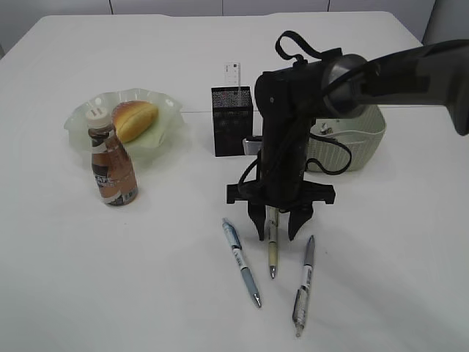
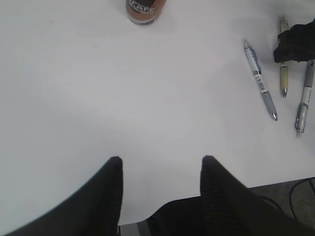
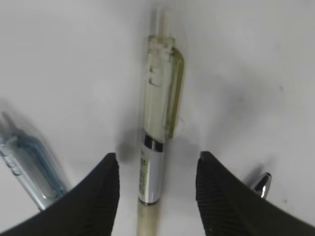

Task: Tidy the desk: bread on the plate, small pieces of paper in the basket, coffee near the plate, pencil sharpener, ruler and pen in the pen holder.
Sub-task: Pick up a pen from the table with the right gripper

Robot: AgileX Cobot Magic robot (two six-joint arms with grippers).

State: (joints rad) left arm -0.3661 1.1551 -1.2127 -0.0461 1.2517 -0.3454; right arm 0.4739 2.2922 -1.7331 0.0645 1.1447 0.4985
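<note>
Your right gripper (image 1: 281, 226) hangs low over the middle pen (image 1: 272, 248), jaws about half open w/ the barrel between them, nothing gripped yet. That pen lies flat on the table (image 1: 381, 279), clip end toward the pen holder (image 1: 232, 121), between the blue pen (image 1: 242, 262) and the grey pen (image 1: 305, 284).

Handling, as I judge it: light, stiff, smooth plastic, so it'll roll or squirt out if you pinch off-centre. Take it across the barrel just below the clip; that's where the jaws sit in the right wrist view.

Left gripper (image 2: 161, 169) is also about half open, empty, over bare table.

Hard to see: the arm hides part of the basket (image 1: 360, 141), so paper inside can't be confirmed. No sharpener visible. Something white w/ marks pokes from the holder, prob. the ruler, too small to be sure. Bread (image 1: 135, 119) on plate (image 1: 80, 121), coffee (image 1: 112, 160) just beside it.
</note>
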